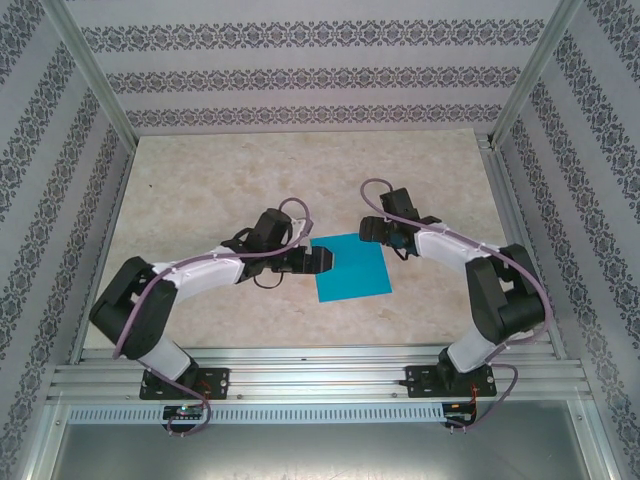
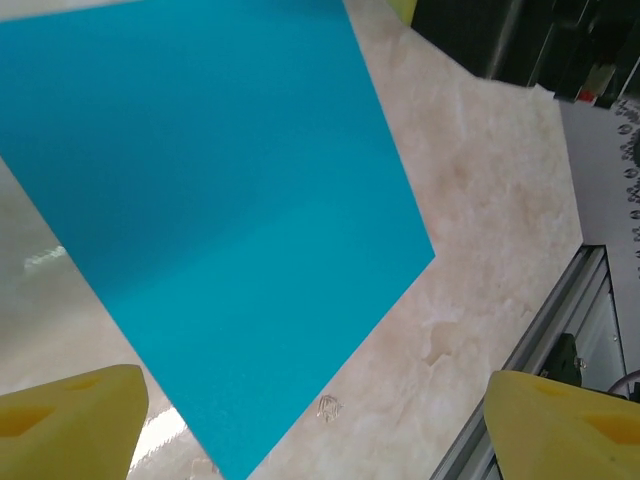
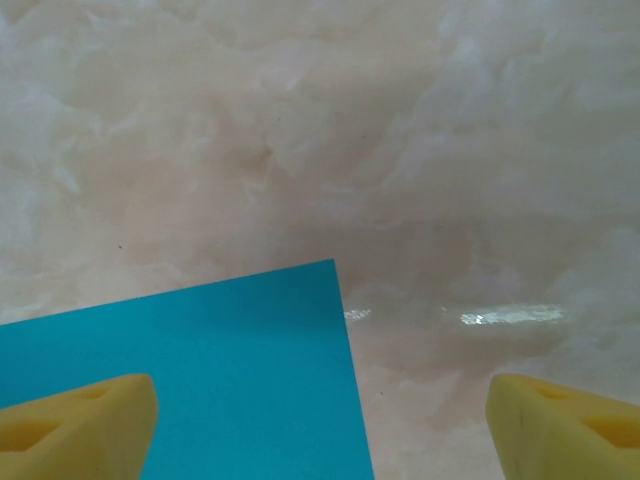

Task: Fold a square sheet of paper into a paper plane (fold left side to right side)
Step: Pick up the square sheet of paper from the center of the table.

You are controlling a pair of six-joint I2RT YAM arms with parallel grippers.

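Matt cyan square sheet of paper [image 2: 220, 200], glossy marbled table [image 3: 400, 150]

walls [image 1: 320, 75] wearing grey floral bands | tabletop [image 1: 200, 190] showing beige marble, catching soft glare | metal posts [image 1: 95, 75] rising at both back corners | aluminium rails [image 1: 320, 372] running along the near edge

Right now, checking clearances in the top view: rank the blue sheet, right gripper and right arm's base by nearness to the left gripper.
1. Blue sheet, at the left gripper itself.
2. Right gripper, at the sheet's far-right corner.
3. Right arm's base, at the near-right edge.
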